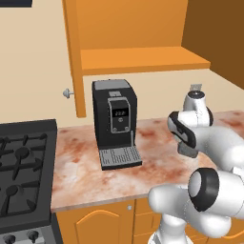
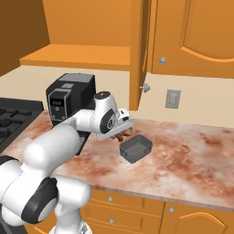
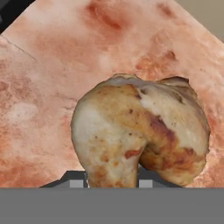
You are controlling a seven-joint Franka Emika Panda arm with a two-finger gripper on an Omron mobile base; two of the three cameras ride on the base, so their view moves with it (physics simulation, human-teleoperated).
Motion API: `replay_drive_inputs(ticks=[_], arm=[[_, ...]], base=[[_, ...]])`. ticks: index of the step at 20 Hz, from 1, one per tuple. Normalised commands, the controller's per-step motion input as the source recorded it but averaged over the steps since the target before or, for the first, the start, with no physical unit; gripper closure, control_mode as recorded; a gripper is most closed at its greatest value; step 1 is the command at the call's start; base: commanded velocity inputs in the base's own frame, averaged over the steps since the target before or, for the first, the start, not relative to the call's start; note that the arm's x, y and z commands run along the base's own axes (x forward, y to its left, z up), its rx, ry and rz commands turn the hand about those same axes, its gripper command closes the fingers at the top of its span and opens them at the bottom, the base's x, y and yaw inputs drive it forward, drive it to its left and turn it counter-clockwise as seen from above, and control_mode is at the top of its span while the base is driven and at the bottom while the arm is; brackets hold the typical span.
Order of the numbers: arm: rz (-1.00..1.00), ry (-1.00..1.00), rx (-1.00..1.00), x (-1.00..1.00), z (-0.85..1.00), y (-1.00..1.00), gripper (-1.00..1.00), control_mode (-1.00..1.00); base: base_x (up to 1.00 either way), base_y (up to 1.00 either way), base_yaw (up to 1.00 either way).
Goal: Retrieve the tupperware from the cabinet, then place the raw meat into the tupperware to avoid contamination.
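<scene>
The raw meat (image 3: 140, 135), clamped in the tool (image 2: 122, 132), should be carried over the tupperware (image 2: 135, 149) just beside it, then lowered.

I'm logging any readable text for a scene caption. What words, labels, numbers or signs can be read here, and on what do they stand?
Coffee machine display: pale digits on a dark screen in the left base view, too blurred to read.
The same display in the right base view: faint marks, too small to read.
Wall plate by the cabinet: no text.
Tupperware, raw meat, counter: no text.
</scene>
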Motion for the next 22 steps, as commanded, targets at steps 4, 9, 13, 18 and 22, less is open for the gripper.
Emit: replay_drive_inputs(ticks=[4, 9, 13, 18, 22], arm=[[0.0, 0.13, -0.08, -0.08, 0.0, -0.4, 1.0, -1.0], [0.02, 0.14, -0.08, 0.0, -0.03, -0.3, 1.0, -1.0], [0.06, 0.12, -0.02, 0.0, -0.1, -0.2, 1.0, -1.0], [0.04, 0.02, 0.02, 0.04, -0.17, -0.15, 1.0, -1.0], [0.0, -0.01, 0.05, 0.16, -0.08, -0.03, 1.0, -1.0]], base=[[0.0, 0.0, 0.0], [0.0, 0.0, 0.0], [0.0, 0.0, 0.0], [0.0, 0.0, 0.0], [0.0, 0.0, 0.0]])
